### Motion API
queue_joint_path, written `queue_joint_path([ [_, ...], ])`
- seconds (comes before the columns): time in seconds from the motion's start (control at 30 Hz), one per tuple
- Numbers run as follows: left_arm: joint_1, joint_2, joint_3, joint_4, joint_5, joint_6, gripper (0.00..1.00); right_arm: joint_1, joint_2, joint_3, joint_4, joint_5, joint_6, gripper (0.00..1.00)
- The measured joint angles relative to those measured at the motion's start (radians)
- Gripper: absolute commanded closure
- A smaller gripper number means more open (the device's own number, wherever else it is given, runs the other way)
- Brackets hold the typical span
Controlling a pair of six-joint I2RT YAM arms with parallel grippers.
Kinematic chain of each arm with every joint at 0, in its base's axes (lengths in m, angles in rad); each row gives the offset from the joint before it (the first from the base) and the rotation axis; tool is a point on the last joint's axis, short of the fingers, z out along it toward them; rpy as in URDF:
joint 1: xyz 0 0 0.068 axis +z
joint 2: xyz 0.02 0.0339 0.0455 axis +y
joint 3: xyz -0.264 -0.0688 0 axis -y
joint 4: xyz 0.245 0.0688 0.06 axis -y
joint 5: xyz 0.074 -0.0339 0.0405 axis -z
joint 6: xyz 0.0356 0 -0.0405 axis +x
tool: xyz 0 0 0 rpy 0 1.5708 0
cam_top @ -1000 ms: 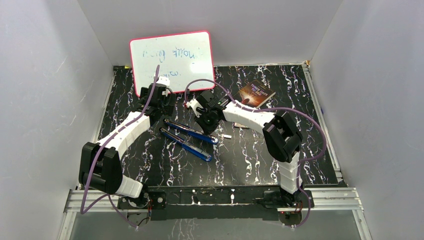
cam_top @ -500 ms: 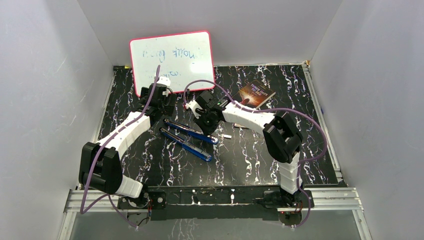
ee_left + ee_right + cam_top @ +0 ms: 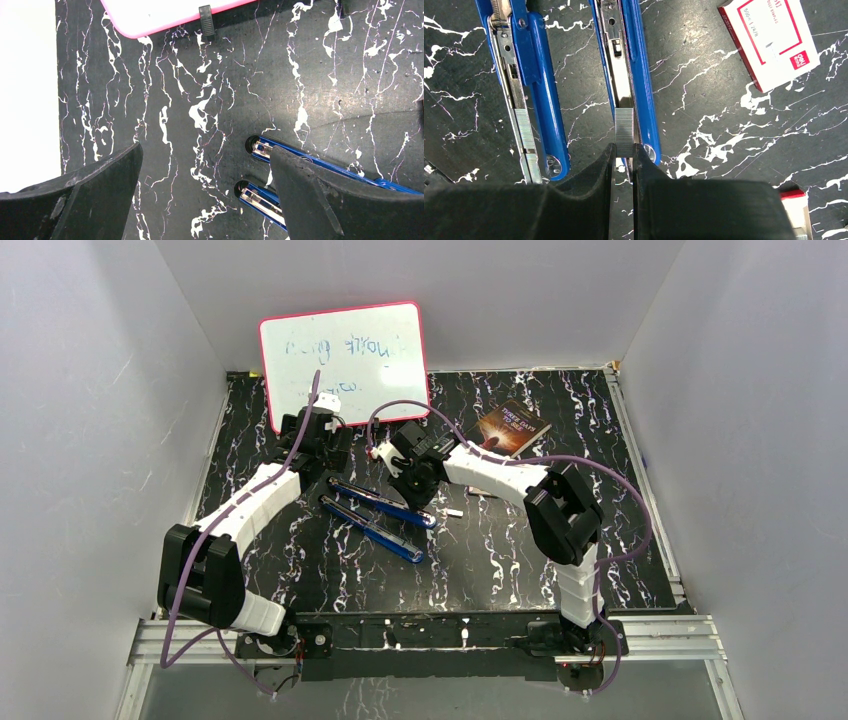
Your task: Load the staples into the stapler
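Two long blue staplers lie opened. In the right wrist view the staplers run side by side, left (image 3: 531,90) and right (image 3: 634,70). My right gripper (image 3: 624,150) is shut on a short silvery strip of staples (image 3: 625,131), held over the near end of the right stapler's metal channel. Another ribbed silvery strip (image 3: 526,132) lies in the left stapler. My left gripper (image 3: 205,155) is open and empty, and its right finger (image 3: 320,195) is over the staplers' hinge ends (image 3: 260,147). In the top view the left gripper (image 3: 325,483) and the right gripper (image 3: 413,495) flank the staplers.
A white staple box with a red label (image 3: 771,40) lies right of the staplers. A pink-rimmed whiteboard (image 3: 345,360) leans at the back left. A brown book (image 3: 513,427) lies at the back right. A small white bit (image 3: 453,512) lies near the staplers.
My right gripper has edged slightly left with the staples. The left arm and the staplers have not moved.
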Motion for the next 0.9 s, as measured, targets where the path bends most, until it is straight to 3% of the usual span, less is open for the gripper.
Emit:
queue_joint_path([
  [0.9, -0.001, 0.000, 0.000, 0.000, 0.000, 0.000, 0.02, 0.000, 0.034, 0.043, -0.043, 0.010, 0.002, 1.00],
])
